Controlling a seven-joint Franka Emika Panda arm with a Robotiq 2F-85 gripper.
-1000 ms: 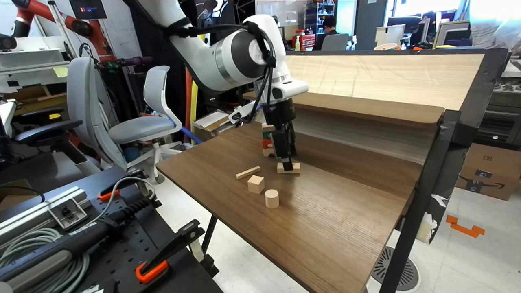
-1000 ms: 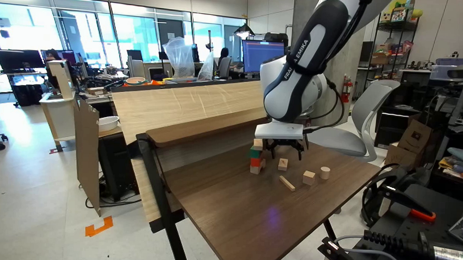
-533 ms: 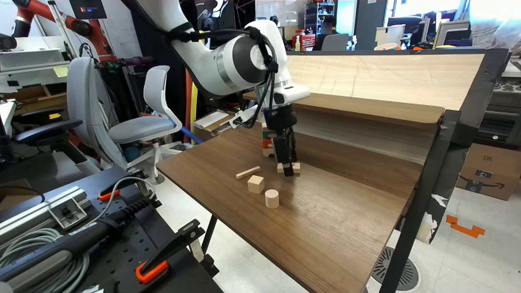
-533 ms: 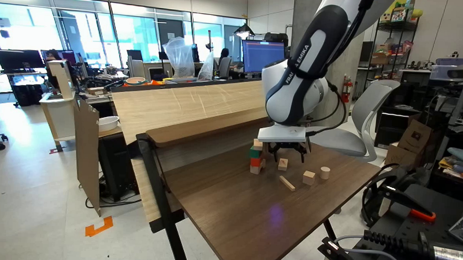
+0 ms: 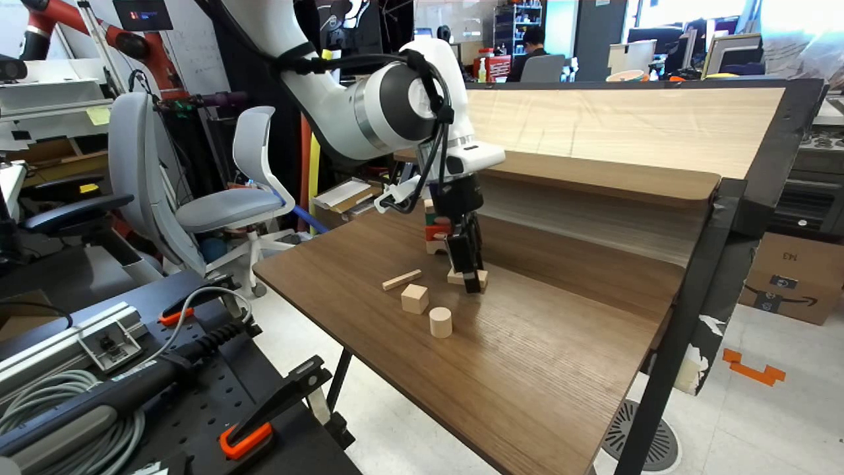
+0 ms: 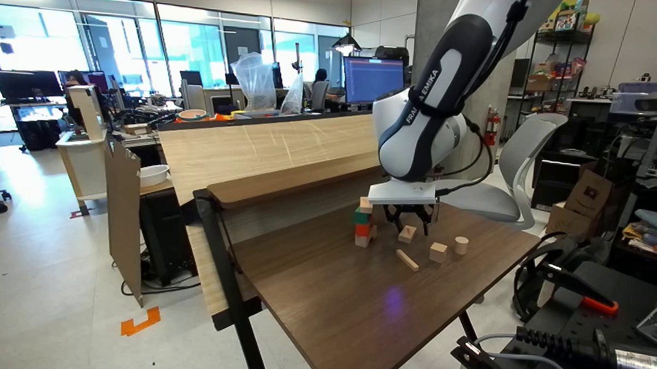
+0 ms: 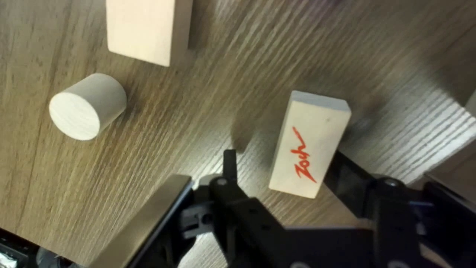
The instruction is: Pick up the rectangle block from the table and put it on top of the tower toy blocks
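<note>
Bright windows (image 6: 177, 42) stretch behind the brown tabletop (image 6: 357, 305), where my end effector (image 7: 283, 160) straddles the pale rectangle block (image 7: 309, 149), its red-lettered side up. Over the past second I have come lower, and the block has swivelled on the spot, now lying askew in both exterior views. My fingers (image 7: 230, 165) stand apart with nothing gripped, though in an exterior view the gap looks narrower than half a second ago. In the wrist view, one finger appears to be against the block's long side; tabletop shows between the block and its partner. Likely that contact did the turning: useful if it squares the block for a grasp, troublesome if closing further shoves it out of line. Near it stands the tower of toy blocks (image 6: 362, 223), a pale piece on top, its new storey not yet delivered. A cube (image 5: 415, 299), a cylinder (image 5: 440, 322) and a thin strip (image 5: 401, 280) share the tabletop, untouched.
</note>
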